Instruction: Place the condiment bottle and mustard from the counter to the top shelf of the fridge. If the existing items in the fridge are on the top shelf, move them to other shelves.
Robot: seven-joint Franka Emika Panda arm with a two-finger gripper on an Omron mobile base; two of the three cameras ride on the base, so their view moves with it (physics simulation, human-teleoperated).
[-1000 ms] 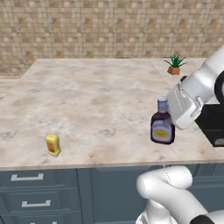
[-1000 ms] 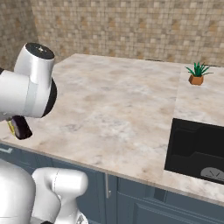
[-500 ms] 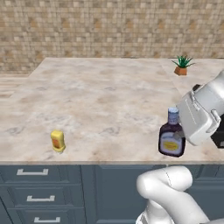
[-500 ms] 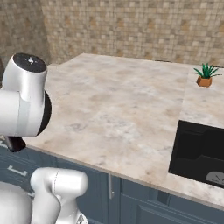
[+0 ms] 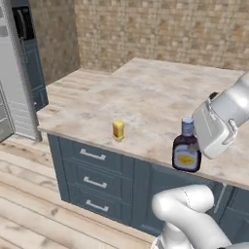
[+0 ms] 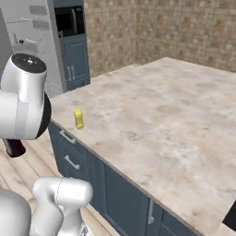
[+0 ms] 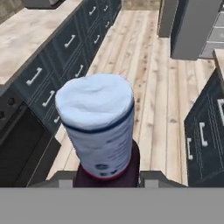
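Because the fridge stands well off to the left, you have the condiment bottle carried upright, clear of the counter edge. Your end effector is clamped on it, apparently just below the neck. The mustard waits near the counter's front edge.

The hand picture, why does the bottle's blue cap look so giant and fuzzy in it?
Hand view: the condiment bottle sits right at the lens, so its cap looms large and soft. Left base view: farther off, the same bottle looks small, held in the gripper near the mustard.
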